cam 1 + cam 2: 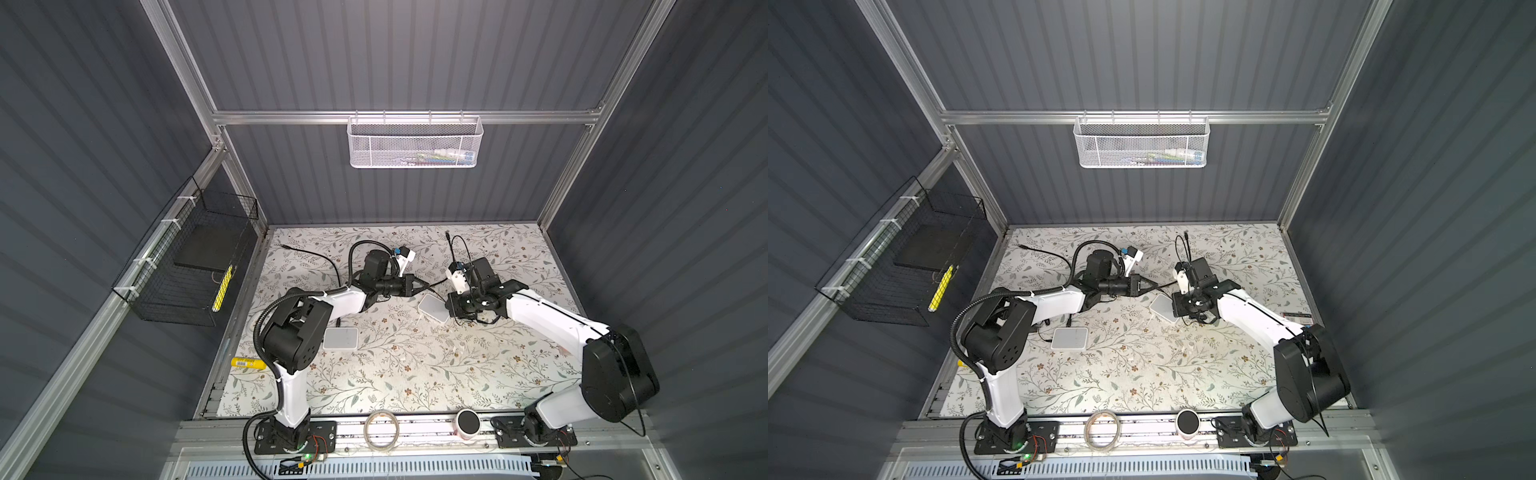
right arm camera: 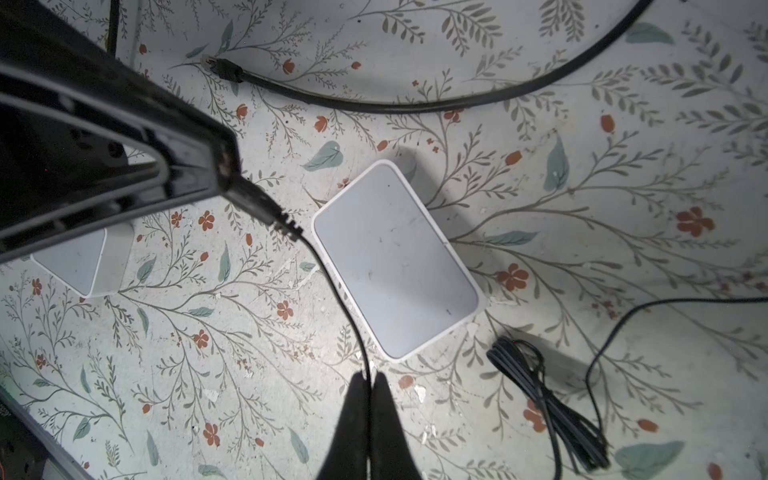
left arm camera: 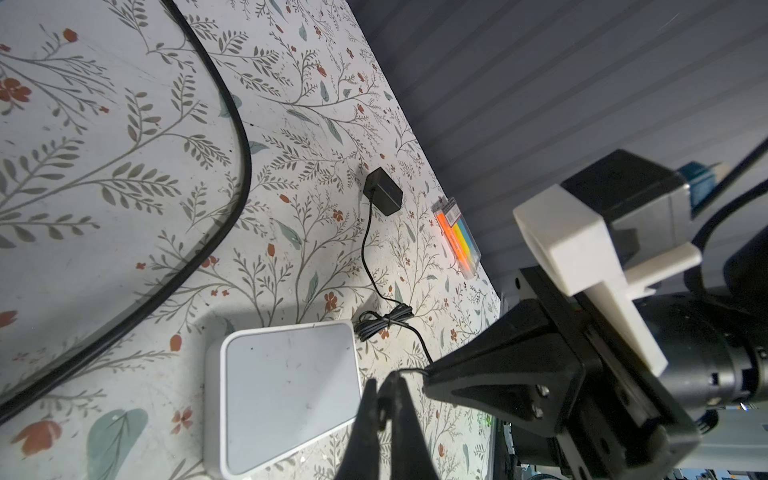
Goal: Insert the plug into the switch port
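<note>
The plug (image 2: 259,205) is up off the bench (image 1: 415,374), pinched in the left claw (image 3: 384,397), whose tips are pressed together on it. Its thin lead (image 2: 332,274) runs on to the right claw (image 2: 371,384), also pressed together, nipping that lead a little way down from the plug. Below and between the two lies the switch (image 2: 395,257) — flat near the middle of the bench, with nothing plugged into it.

So I judge the pick-up done and the insertion all left: the plug must be turned toward a port, lined up and pushed home. Only the switch's blank top shows clearly, so I cannot tell which side carries the ports.

The bench wears a pale floral covering, scuffed and flecked. On it are a second switch (image 1: 340,338) toward the left edge, a thick black cable (image 2: 415,106) curving toward the far left corner, and the adapter brick (image 3: 382,196) toward the right edge. Dark grey panelled walls close in three sides — a white mesh basket (image 1: 415,143) hangs on the back one, a black wire basket (image 1: 187,266) on the left.
</note>
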`<action>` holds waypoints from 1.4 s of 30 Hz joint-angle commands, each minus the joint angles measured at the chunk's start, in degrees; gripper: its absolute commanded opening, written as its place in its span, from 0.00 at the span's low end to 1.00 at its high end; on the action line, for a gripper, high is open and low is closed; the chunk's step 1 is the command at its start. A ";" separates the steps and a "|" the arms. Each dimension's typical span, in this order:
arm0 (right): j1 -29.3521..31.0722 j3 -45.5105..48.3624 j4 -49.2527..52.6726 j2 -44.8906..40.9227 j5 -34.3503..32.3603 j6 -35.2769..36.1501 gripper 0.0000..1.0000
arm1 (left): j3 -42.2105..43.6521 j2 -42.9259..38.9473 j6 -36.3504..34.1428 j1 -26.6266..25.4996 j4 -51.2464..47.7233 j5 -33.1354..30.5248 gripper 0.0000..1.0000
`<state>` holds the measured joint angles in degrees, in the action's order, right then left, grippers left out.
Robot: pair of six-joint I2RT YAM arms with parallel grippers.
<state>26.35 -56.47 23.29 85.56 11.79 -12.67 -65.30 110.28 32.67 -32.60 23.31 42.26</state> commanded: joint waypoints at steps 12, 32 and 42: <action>0.42 0.96 -0.12 -4.76 -10.65 9.45 0.27 | -2.39 -1.16 -3.82 -0.27 -3.98 5.32 0.00; 2.68 4.40 -14.76 -4.37 5.58 20.07 0.31 | -4.69 -3.48 -8.04 -0.95 -11.68 7.92 0.00; 3.10 3.71 -13.53 -1.94 3.32 21.14 0.26 | -4.53 -4.00 -8.50 -1.14 -12.24 7.82 0.00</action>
<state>29.19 -52.18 9.89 83.05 16.16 7.62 -68.42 108.75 25.47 -33.45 11.94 48.73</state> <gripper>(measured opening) 0.266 0.050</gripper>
